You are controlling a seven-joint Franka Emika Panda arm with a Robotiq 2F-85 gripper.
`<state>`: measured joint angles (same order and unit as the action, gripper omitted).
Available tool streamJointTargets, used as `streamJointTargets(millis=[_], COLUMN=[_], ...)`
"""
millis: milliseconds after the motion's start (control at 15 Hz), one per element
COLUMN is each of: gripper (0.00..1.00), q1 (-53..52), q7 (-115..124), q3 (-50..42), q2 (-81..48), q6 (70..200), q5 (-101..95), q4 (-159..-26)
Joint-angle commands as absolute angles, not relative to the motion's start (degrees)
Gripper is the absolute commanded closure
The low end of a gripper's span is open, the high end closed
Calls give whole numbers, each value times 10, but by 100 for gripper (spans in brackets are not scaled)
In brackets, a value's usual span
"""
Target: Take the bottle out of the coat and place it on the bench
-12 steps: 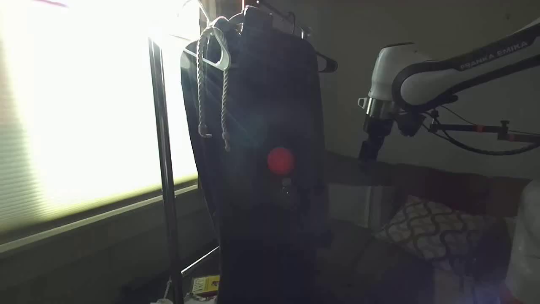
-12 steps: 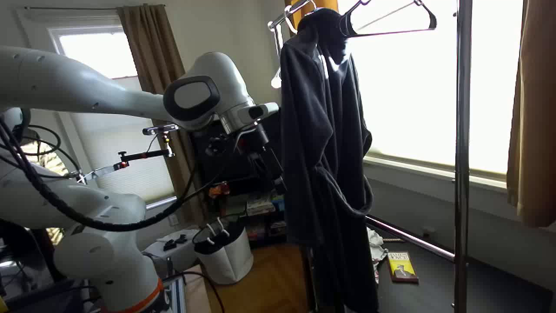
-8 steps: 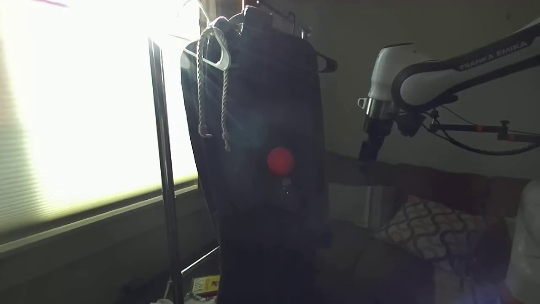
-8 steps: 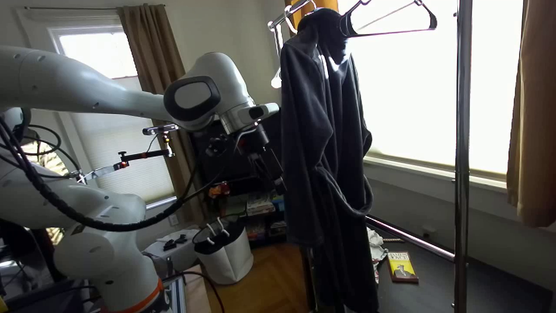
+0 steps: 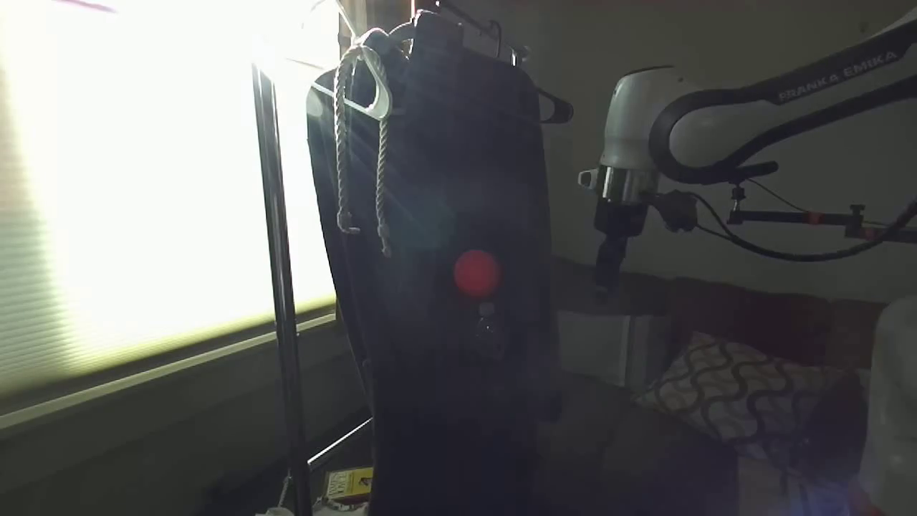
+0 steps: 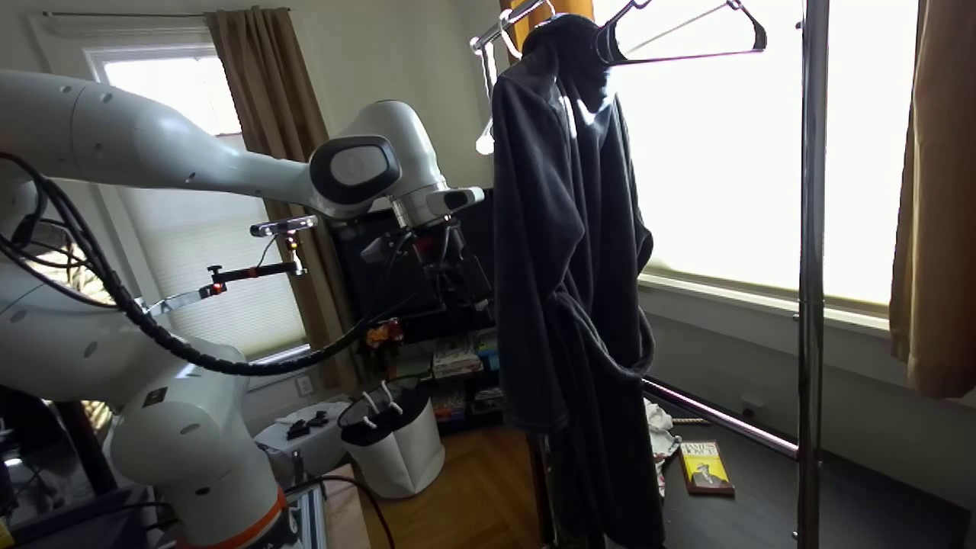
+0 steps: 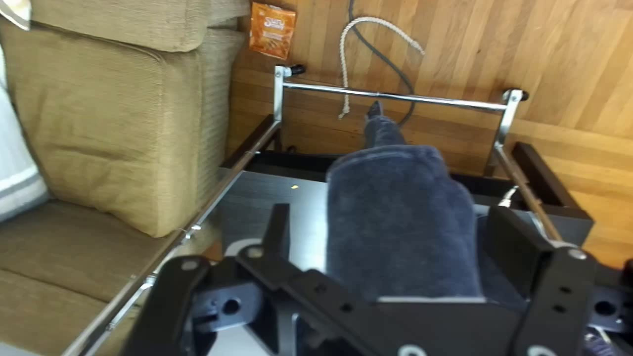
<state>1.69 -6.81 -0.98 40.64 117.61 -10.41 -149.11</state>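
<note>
Both jaws of the claw stand apart, holding nothing; lower than it and off to its side, the bottle shows dimly against the coat. A sloppy approach could pinch coat along with bottle, and tugging might swing both, letting the bottle fall

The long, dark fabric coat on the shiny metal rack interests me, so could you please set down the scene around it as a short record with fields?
garment: long, dark fabric coat, hanging from the shiny metal rack
target: small, translucent bottle, seen against the coat; too dim to tell whether it is tucked in
tool: black two-fingered gripper, open, apart from the coat
grasp: none; bottle not held
beside the coat: white twisted rope looped over a white hanger
reading matter: yellow-covered book, lying flat
</note>
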Motion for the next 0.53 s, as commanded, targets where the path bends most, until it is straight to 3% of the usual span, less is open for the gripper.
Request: streamJointTargets(millis=[0, 267, 467], gripper=[0, 0, 0], q1=[-57, -116, -108], q7=[-114, -170, -150], q3=[5, 17, 30], q2=[377, 339, 282], q6=[1125, 1090, 1133], q5=[-53, -19, -35], q4=[-1439, -1373, -1325])
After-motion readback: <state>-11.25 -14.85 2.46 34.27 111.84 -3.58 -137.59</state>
